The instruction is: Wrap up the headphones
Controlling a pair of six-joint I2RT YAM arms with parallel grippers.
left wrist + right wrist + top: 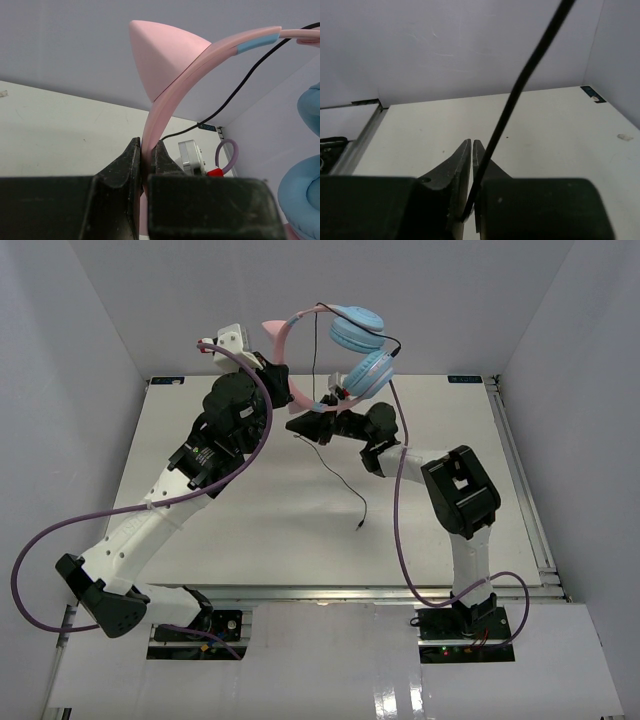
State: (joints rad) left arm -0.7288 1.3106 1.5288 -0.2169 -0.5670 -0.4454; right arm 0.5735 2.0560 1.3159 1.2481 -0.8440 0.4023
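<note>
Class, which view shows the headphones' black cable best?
Top external: the cable shows nearly whole, ear cups to table. Right wrist shows one stretch between its fingers; left wrist, a piece behind the headband.

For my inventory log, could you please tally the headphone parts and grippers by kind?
Headband: 1
Ear cups: 2
Cable: 1
Grippers: 2, left gripper and right gripper
Total: 6
</note>
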